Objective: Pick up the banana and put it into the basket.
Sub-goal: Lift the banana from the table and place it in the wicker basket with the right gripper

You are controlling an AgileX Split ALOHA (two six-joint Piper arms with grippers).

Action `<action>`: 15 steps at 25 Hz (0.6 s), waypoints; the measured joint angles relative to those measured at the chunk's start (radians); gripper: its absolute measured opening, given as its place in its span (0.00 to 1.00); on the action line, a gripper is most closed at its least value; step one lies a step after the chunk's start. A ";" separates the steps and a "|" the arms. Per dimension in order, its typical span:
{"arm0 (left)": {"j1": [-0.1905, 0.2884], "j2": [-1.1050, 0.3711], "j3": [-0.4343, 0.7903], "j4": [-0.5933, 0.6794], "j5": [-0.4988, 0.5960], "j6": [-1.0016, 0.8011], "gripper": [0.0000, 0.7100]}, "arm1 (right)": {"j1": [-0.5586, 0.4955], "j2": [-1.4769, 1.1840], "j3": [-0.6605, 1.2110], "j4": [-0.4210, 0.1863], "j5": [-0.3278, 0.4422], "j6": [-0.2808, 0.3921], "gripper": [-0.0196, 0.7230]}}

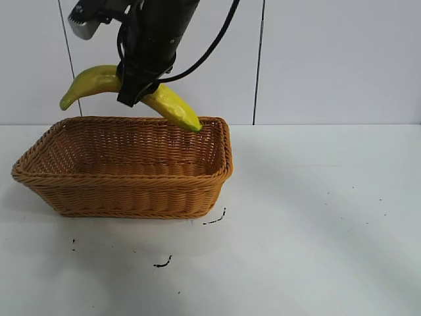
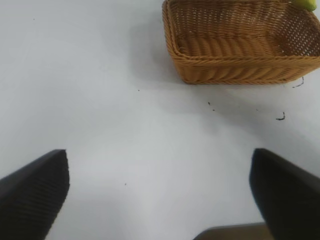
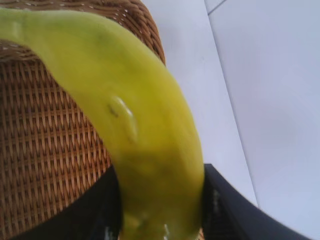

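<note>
The yellow banana (image 1: 176,106) hangs in the air over the far side of the woven basket (image 1: 125,194), its greenish tip just above the back rim. My right gripper (image 1: 138,84) reaches down from above and is shut on the banana's middle. In the right wrist view the banana (image 3: 135,115) fills the space between the black fingers of the right gripper (image 3: 161,202), with the basket (image 3: 45,150) below. My left gripper (image 2: 159,160) stands open over bare table, well away from the basket (image 2: 240,65). A bit of the banana (image 2: 307,4) shows beyond it.
The white table (image 1: 316,217) stretches wide to the right of the basket. Small black marks (image 1: 162,263) dot the table in front of the basket. A white panelled wall (image 1: 329,59) stands behind it.
</note>
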 joint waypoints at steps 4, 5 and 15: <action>0.000 0.000 0.000 0.000 0.000 0.000 0.98 | 0.000 0.029 0.000 0.037 -0.025 -0.001 0.46; 0.000 0.000 0.000 0.000 0.000 0.000 0.98 | 0.000 0.033 0.000 0.041 -0.029 -0.001 0.46; 0.000 0.000 0.000 0.000 0.000 0.000 0.98 | 0.000 0.037 0.000 0.074 -0.035 0.000 0.75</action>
